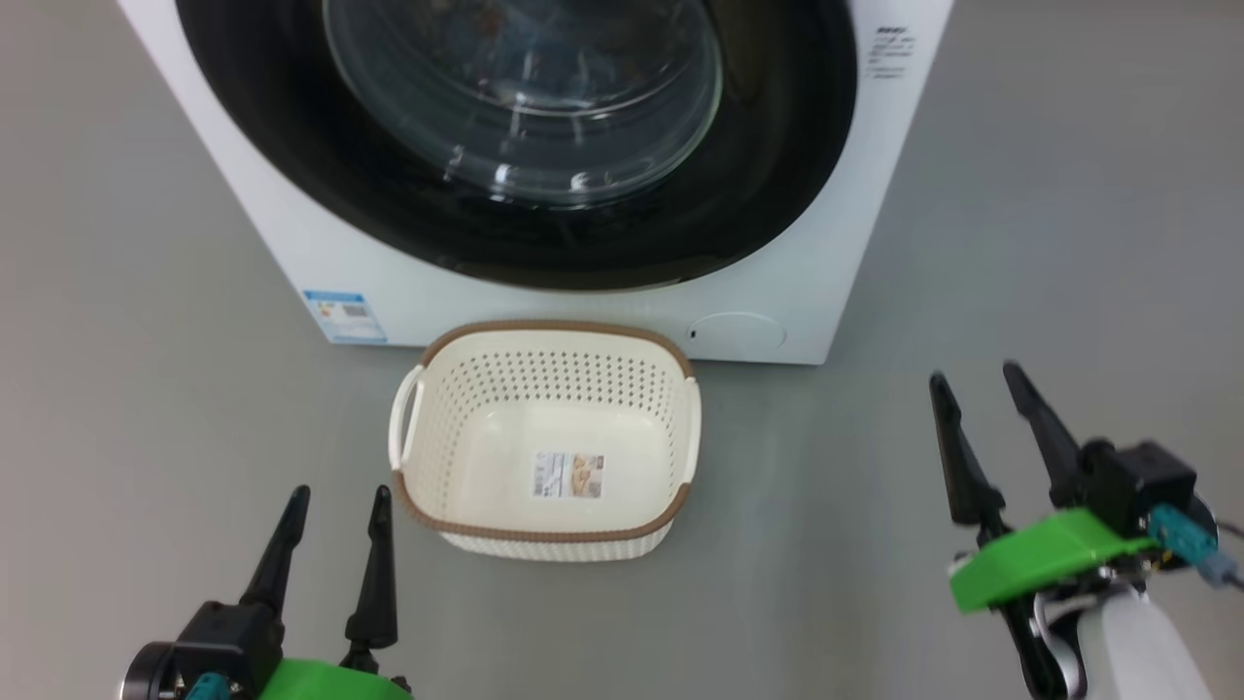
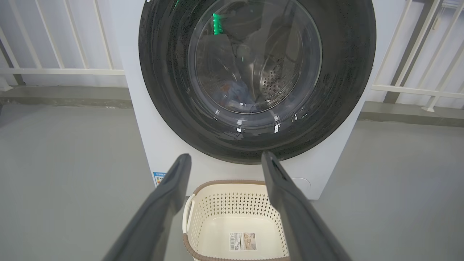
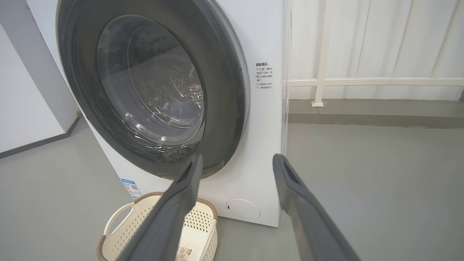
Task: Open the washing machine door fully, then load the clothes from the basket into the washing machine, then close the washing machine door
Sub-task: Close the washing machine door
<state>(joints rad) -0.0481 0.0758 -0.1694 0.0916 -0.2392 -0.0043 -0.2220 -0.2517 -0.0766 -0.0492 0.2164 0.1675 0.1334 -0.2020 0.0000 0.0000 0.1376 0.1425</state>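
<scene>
**Head view: door shut, basket bare, both grippers free**

Nearest us, the left gripper (image 1: 340,496) hangs at the near left with its fingers spread wide and nothing between them. The right gripper (image 1: 975,374) sits at the near right, a little farther forward, equally wide apart and empty.

Between them on the grey floor (image 1: 146,389) stands the basket (image 1: 554,384), mouth up. Its long axis runs left to right, parallel to the machine's front, with a handle at each end. We see its sticker (image 1: 569,475) on the bare bottom and no fabric in it.

Just beyond, almost touching the basket's far rim, is the washing machine (image 1: 603,306). Its door (image 1: 520,117) faces us and lies flat against the front, so we judge it closed. Through the glass in the left wrist view we make out a blue bundle, the clothes (image 2: 233,92), low in the drum.

We judge the task all but done. The risks:
- The latch is hidden from us. If it did not catch, the door could swing out.
- Fabric pinched at the door's edge would stop it sealing, and we cannot tell from here.
- An arm sweeping inward at this height could clip the basket's rim and tip or push it.
</scene>
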